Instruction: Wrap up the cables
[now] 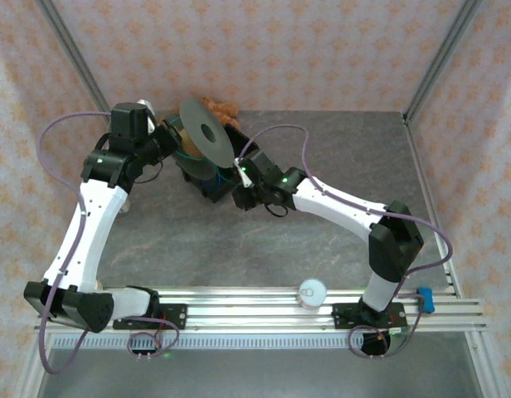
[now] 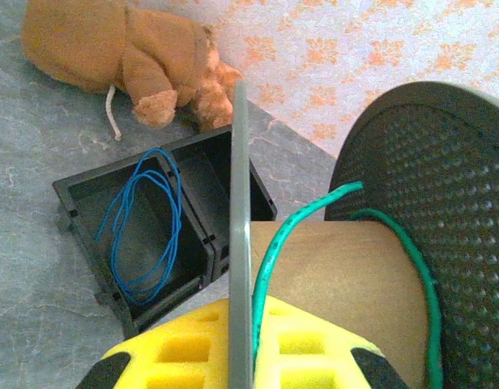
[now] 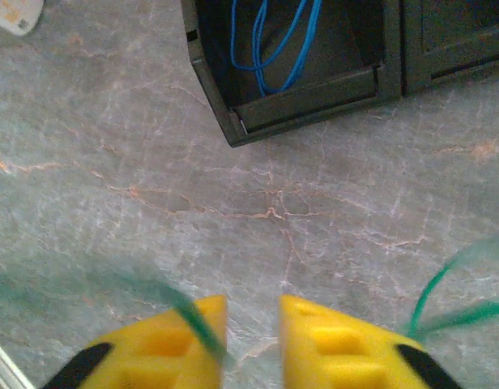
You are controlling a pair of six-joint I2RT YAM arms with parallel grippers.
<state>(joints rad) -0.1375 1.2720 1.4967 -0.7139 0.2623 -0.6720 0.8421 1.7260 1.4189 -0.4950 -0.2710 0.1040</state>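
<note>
left gripper (image 2: 243, 344): jaws shut on spool (image 2: 339, 279) flange
right gripper (image 3: 253, 324): jaws slightly parted, green cable (image 3: 193, 316) crossing left tip sideways, unclamped

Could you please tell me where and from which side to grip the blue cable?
I'd pinch the blue cable where its loops bunch at one end, coming down from above: it lies flat inside a compartment of the black bin, whose walls block sideways approaches.

Right tool (image 3: 253, 314), jaws slightly apart, blurred green cable (image 3: 197, 324) across one finger (image 3: 164, 347), blue cable (image 3: 274, 40) in black tray (image 3: 306, 101)
</note>
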